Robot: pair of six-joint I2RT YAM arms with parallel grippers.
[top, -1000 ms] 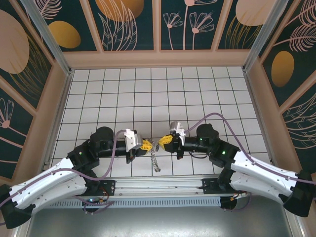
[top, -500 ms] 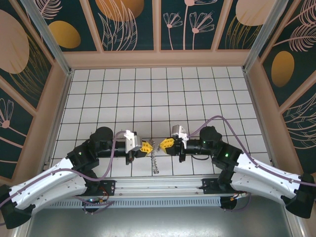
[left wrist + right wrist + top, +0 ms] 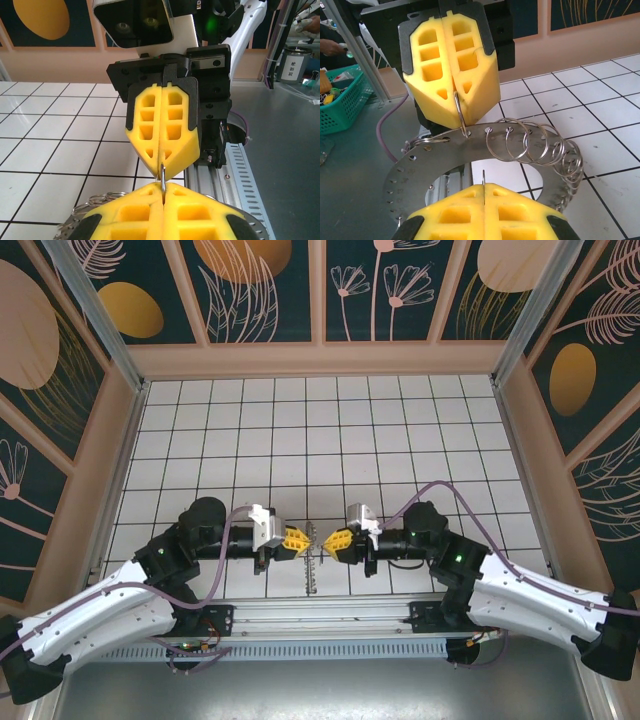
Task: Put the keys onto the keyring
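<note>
We see both pairs of jaws pressed together, left gripper (image 3: 301,542) pinching a small loop (image 3: 460,119) of the keyring (image 3: 315,570) and right gripper (image 3: 335,541) nipping a thin wire (image 3: 484,178), the hoop hanging between the facing tips, long axis toward 6 o'clock, nearer the left gripper.

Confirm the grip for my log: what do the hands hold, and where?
The keyring: the left hand pinches a small rim loop, the right hand a separate thin wire piece.

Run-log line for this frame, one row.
left gripper: shut on keyring loop | right gripper: shut on separate thin metal piece | keyring: hung between facing tips
</note>
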